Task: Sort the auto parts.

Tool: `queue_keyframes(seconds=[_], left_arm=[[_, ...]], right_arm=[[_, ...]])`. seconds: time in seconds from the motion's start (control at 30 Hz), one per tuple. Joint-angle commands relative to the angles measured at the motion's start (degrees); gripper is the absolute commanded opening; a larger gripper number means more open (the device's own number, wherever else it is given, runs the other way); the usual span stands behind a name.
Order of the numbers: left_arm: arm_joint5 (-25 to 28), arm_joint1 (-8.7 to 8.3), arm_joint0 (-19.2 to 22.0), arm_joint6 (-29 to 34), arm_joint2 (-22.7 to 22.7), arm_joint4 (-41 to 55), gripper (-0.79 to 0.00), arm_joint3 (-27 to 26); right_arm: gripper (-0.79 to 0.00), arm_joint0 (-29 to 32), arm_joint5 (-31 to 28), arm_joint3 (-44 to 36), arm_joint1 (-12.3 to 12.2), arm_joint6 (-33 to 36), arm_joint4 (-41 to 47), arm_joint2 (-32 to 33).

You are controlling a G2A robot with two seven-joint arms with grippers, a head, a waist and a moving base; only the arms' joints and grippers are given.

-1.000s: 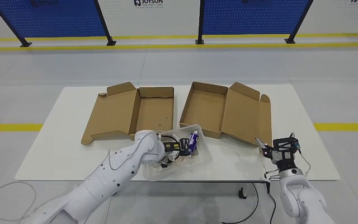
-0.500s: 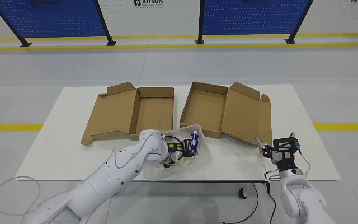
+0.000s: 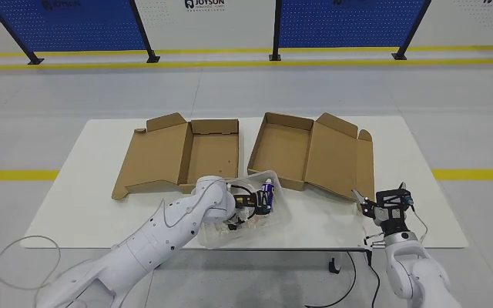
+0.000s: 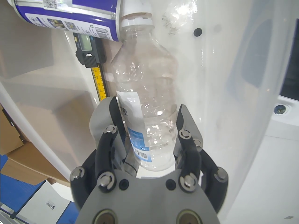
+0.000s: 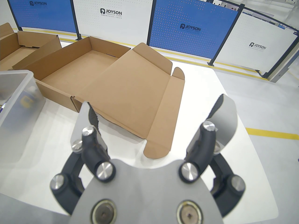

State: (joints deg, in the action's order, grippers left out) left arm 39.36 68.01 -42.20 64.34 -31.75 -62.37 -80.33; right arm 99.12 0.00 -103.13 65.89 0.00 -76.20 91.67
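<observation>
left jaws are seen open around a bottle [image 4: 144, 89] lying in the bin [image 4: 222, 94] beside a can [image 4: 67, 8] and caliper [image 4: 93, 57]; right jaws are held wide open and empty over the surface [image 3: 92, 192].

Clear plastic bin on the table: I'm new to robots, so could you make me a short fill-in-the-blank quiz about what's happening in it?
1. Inside the clear plastic bin, the clear plastic bottle lies ____ the left gripper's fingers.
2. The blue spray can lies against the bottle's ____ cap.
3. The right gripper is wide ____ and holds nothing.

Missing words: between; white; open.
</observation>
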Motion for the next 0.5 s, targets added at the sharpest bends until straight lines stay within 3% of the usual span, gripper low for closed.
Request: queue_keyframes(seconds=[0.0,0.27,0.47], left_arm=[[-0.19,0.20,0.20,-0.30,0.18,0.00,-0.209,0.35],[0.00,0.86,0.77,-1.09,0.82,0.12,-0.228,1.39],[0.72,1.40,1.19,-1.35,1.62,0.22,-0.354,1.94]], right_arm=[[0.000,0.00,0.00,0.00,0.00,0.00,0.00,0.00],[0.000,0.00,0.00,0.00,0.00,0.00,0.00,0.00],[0.000,0.00,0.00,0.00,0.00,0.00,0.00,0.00]])
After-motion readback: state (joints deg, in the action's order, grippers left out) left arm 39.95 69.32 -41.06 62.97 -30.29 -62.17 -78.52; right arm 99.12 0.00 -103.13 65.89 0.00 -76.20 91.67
